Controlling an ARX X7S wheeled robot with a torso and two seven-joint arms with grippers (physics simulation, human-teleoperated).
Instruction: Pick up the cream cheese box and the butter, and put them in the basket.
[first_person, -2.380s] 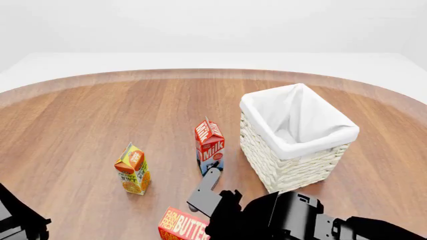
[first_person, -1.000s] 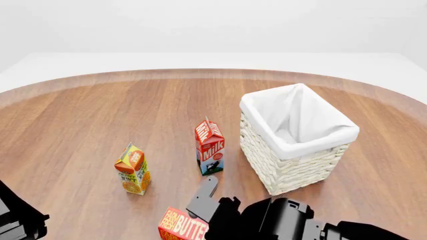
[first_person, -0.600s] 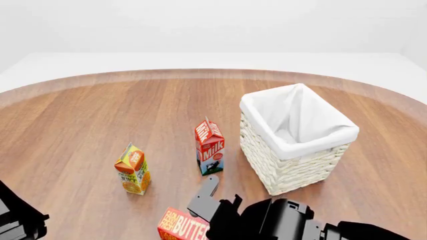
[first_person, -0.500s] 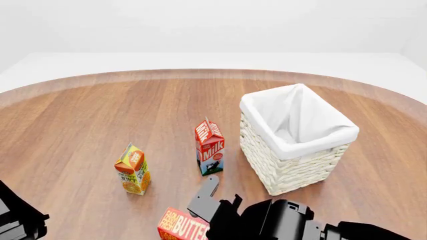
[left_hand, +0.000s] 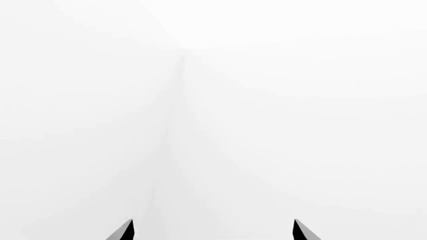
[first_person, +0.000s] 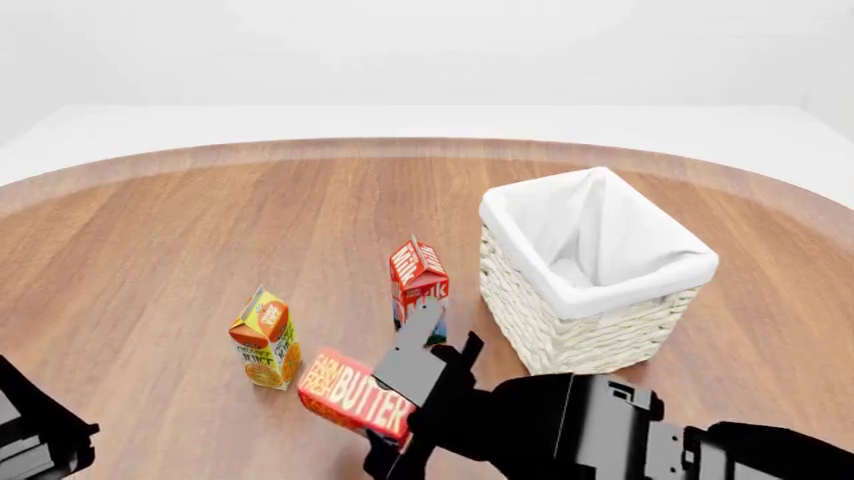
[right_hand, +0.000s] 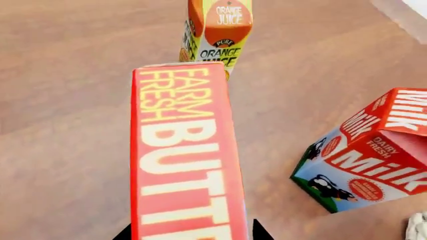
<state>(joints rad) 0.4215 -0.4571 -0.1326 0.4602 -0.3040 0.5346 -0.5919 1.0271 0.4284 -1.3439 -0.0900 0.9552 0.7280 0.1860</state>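
Right gripper (first_person: 407, 405) clamped on butter (first_person: 355, 394), held off table, near side of basket (first_person: 597, 290) (milk carton (first_person: 418, 283) between). Lift higher before swinging over rim. Left gripper (left_hand: 212, 231) fingers apart, idle. Cream cheese box unseen.

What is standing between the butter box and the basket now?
In the head view, the milk carton and the right tool holding the butter box come between it and the basket. Otherwise bare table.
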